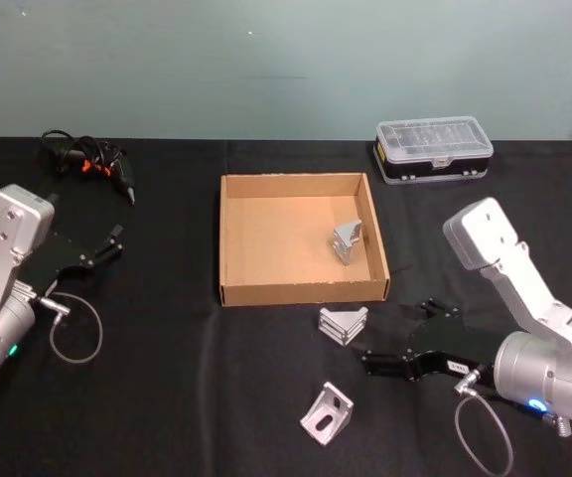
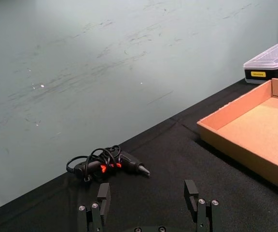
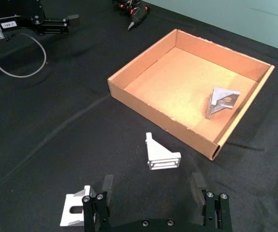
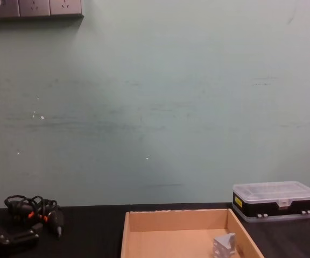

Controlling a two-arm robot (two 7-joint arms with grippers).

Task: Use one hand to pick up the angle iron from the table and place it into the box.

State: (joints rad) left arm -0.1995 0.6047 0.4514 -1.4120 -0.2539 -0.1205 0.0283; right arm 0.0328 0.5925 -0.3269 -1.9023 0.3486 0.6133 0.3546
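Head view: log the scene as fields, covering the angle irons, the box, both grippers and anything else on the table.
In box: one angle iron, by the cardboard box's right wall
On table: two angle irons, one just before the box, one nearer the robot
Right gripper: open, empty, right of those two
Left gripper: open, empty, far left
Other: clear-lidded plastic case; black corded tool

Soft even indoor light, dim table, faint shadow beside the box
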